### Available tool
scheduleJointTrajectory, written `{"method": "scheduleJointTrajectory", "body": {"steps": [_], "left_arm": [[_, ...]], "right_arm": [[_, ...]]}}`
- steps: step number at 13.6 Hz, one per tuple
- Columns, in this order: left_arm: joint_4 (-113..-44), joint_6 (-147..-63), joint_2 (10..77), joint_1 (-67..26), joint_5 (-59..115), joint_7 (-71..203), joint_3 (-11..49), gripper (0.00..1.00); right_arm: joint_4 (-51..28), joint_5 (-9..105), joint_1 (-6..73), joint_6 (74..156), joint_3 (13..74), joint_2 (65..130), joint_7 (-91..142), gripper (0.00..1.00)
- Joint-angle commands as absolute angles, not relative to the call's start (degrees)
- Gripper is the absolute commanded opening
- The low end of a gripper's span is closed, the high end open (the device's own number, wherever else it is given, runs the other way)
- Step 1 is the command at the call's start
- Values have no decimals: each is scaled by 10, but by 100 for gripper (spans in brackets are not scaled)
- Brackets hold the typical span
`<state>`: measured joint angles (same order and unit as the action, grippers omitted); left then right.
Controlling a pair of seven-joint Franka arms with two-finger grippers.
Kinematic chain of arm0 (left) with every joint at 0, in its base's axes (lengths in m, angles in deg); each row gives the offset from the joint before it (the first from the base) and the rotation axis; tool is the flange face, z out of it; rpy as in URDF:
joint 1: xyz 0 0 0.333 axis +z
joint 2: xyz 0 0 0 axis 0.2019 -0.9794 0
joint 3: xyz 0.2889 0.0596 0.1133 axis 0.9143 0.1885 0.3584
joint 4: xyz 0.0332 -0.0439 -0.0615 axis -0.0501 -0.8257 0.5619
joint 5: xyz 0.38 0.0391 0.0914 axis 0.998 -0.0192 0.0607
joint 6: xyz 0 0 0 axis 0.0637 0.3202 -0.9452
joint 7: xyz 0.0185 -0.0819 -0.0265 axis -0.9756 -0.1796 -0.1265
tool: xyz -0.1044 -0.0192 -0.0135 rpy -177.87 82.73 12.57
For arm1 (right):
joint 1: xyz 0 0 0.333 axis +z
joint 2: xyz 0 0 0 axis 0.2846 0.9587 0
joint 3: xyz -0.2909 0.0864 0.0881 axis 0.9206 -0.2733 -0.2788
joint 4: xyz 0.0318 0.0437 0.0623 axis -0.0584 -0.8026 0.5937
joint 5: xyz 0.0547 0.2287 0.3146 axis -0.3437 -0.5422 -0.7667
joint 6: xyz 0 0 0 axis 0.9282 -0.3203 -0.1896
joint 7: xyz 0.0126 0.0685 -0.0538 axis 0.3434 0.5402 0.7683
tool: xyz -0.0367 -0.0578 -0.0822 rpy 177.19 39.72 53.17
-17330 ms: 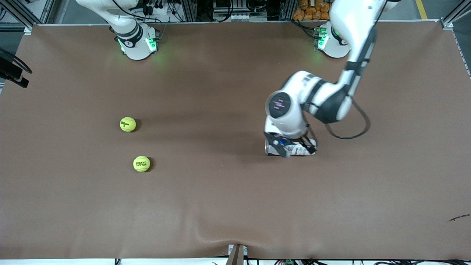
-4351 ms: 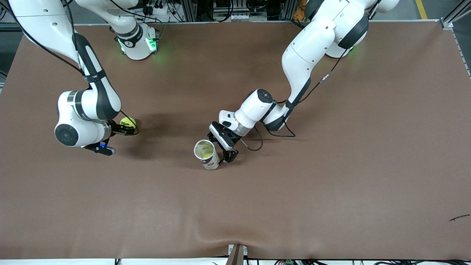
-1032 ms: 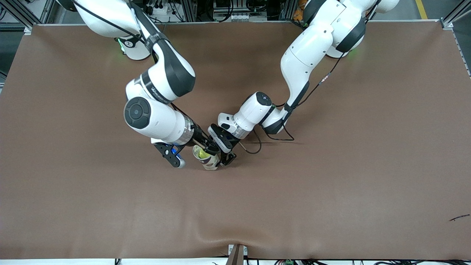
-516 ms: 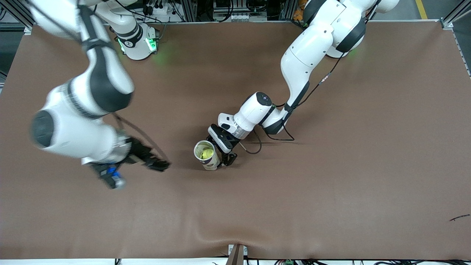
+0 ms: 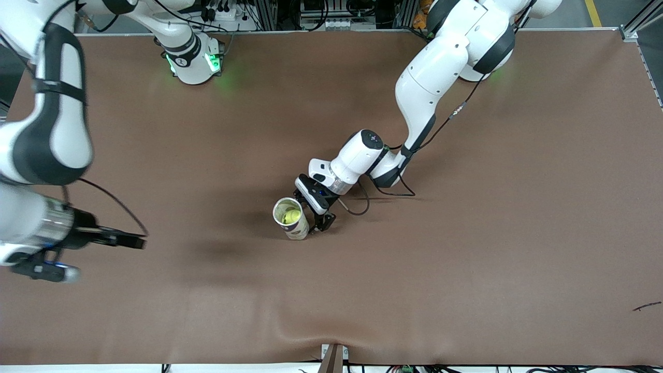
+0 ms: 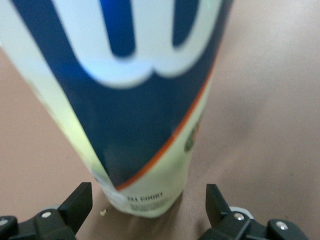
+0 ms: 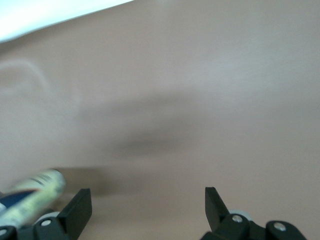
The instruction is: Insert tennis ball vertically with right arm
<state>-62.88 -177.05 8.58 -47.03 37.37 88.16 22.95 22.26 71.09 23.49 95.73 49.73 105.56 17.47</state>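
A tennis-ball can (image 5: 291, 219) with a blue and white label stands upright and open-topped at the middle of the brown table (image 5: 414, 285). A yellow tennis ball (image 5: 291, 214) lies inside it. My left gripper (image 5: 314, 211) is low beside the can, on the side toward the left arm's end. In the left wrist view the gripper (image 6: 147, 200) is open, with the can (image 6: 140, 100) between its fingers and a gap on each side. My right gripper (image 5: 135, 242) is open and empty over bare table toward the right arm's end. The right wrist view (image 7: 147, 200) shows the can (image 7: 30, 199) far off.
The left arm's black cable (image 5: 357, 207) loops down to the table beside its wrist. A small dark scrap (image 5: 646, 306) lies near the front edge at the left arm's end. A bracket (image 5: 334, 357) sticks up at the middle of the front edge.
My right gripper was at the can's mouth a few moments ago. It has swung away empty toward the right arm's end, and the ball now lies in the can. The left arm has barely moved.
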Motion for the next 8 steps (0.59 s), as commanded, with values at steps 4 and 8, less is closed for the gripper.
{"method": "scheduleJointTrajectory", "body": {"steps": [4,8], "left_arm": [[-769,-1767,184,-434,378,872,222,100],[-837,-1641,285,-387,378,872,208,100]], "right_arm": [[217,819,245,777,508,917,216,100],[133,823,241,731,478,796,174,100]]}}
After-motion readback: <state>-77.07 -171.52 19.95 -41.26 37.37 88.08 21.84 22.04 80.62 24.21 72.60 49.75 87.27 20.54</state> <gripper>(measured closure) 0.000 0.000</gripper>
